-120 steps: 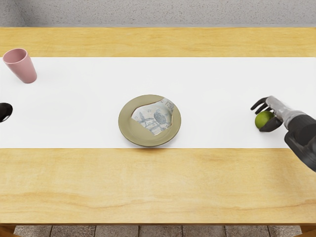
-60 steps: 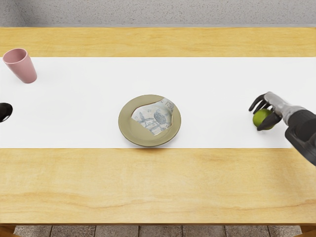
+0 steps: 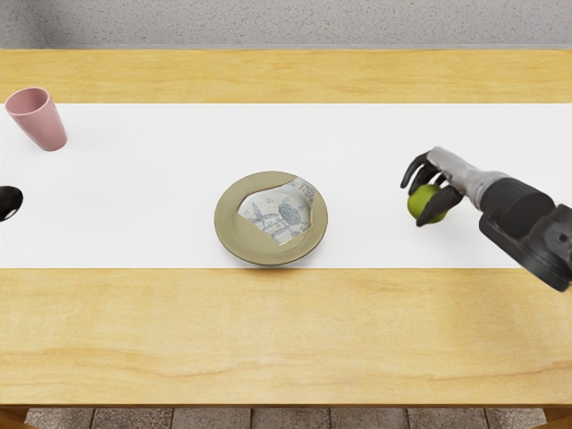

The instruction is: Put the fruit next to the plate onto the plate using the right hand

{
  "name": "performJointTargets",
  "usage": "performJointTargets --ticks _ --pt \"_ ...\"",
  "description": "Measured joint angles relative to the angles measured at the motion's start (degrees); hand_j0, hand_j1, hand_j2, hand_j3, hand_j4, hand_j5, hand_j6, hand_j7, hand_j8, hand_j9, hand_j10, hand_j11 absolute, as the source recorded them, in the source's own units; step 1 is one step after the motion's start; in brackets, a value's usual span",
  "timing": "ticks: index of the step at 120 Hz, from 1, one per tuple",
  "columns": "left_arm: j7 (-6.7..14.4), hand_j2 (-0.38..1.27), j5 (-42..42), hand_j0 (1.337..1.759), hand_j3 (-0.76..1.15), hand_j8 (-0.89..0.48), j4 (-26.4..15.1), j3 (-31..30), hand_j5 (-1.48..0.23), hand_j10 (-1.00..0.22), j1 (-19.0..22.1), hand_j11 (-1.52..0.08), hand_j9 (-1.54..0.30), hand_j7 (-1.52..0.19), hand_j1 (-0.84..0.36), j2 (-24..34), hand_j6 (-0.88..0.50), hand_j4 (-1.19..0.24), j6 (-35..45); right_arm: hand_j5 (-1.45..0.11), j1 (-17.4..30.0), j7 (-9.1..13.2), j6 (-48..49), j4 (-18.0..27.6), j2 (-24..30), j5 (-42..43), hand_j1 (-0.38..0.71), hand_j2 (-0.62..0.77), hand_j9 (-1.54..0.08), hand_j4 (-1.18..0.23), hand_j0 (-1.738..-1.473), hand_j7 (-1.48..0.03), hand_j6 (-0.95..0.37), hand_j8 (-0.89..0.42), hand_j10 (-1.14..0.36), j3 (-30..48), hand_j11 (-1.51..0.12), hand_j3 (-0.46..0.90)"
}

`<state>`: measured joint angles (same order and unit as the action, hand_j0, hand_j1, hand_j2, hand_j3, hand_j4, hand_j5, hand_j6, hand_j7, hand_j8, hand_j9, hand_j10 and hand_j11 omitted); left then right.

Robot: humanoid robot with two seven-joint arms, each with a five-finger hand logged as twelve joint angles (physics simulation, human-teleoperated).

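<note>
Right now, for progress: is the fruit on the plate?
Off: the fruit is in the right hand, right of the plate. A black object rests at the left edge.

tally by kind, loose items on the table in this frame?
Cups: 1, pink cup
Plates: 1, olive plate
Fruit: 1, green fruit, gripped in the right hand
Other: 1, black object, partly in view
Total: 4

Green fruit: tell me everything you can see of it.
The fruit is small, round, yellow-green and smooth, lime-like. The right hand grips it, dark fingers curled over its top and sides, hiding part. It is over the white runner, right of the plate and apart from it; contact with the runner is unclear.
</note>
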<state>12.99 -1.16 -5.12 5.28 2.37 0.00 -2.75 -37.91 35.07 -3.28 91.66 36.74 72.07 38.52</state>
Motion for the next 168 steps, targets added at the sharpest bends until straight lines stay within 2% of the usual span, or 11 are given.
performJointTargets --ticks 47,92,168 --pt "0.0 0.00 0.0 1.658 0.00 -0.01 0.0 0.0 -0.02 -0.01 0.0 -0.02 -0.02 -0.02 0.34 0.0 -0.01 -0.01 0.0 -1.02 -2.8 0.0 1.3 0.0 -7.2 -0.2 0.25 0.41 -1.01 -0.72 -1.655 -0.98 -0.68 -0.39 -0.37 -0.1 -0.97 0.00" --pt "0.0 0.00 0.0 1.658 0.00 -0.01 0.0 0.0 -0.02 -0.01 0.0 -0.02 -0.02 -0.02 0.34 0.0 -0.01 -0.01 0.0 -1.01 -4.8 -0.1 2.0 -1.3 -12.9 0.1 0.22 0.34 -1.00 -0.73 -1.654 -0.98 -0.69 -0.39 -0.38 -1.1 -0.98 0.00" --pt "0.0 0.00 0.0 1.658 0.00 -0.01 0.0 0.0 -0.02 -0.01 0.0 -0.02 -0.02 -0.02 0.34 0.0 -0.01 -0.01 0.0 -1.01 -8.3 0.0 2.0 -3.8 -21.4 0.2 0.21 0.33 -1.00 -0.74 -1.654 -0.98 -0.69 -0.39 -0.38 -4.1 -0.98 0.00"
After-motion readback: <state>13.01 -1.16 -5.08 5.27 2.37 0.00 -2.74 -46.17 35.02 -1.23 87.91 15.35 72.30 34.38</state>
